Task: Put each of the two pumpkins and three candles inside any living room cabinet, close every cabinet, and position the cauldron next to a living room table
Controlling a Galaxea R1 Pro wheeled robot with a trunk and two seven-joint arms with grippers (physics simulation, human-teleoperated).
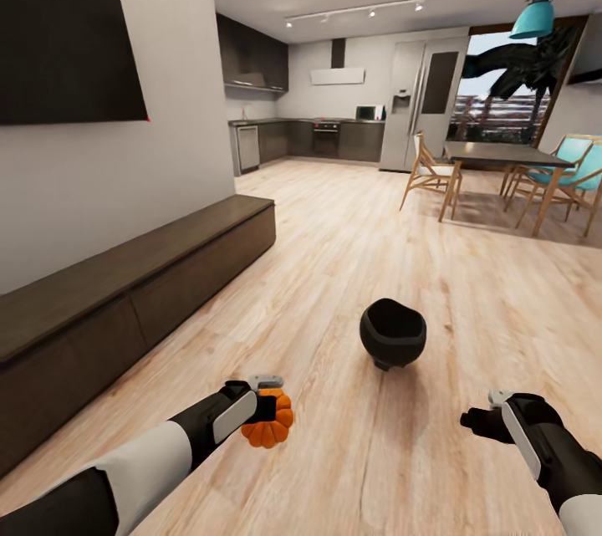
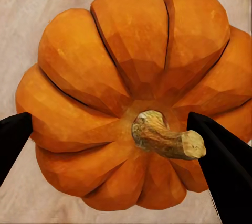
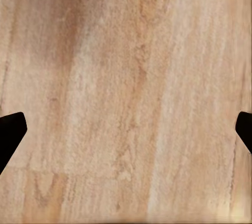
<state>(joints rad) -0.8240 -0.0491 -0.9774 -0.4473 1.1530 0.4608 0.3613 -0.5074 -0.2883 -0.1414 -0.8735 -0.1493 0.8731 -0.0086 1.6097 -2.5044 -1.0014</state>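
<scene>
Carrying a pumpkin (image 1: 269, 423) above the plank floor (image 1: 401, 268), clamped in the left pincer (image 1: 266, 410).
The right pincer (image 3: 126, 129) is held spread and empty; the cauldron (image 1: 392, 333) is seen ahead, the closed cabinet (image 1: 125, 285) alongside.

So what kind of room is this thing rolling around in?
It looks like an open-plan home: a living area with a wall TV above a long low cabinet, a kitchen with a fridge at the back, and a dining table with chairs.
</scene>
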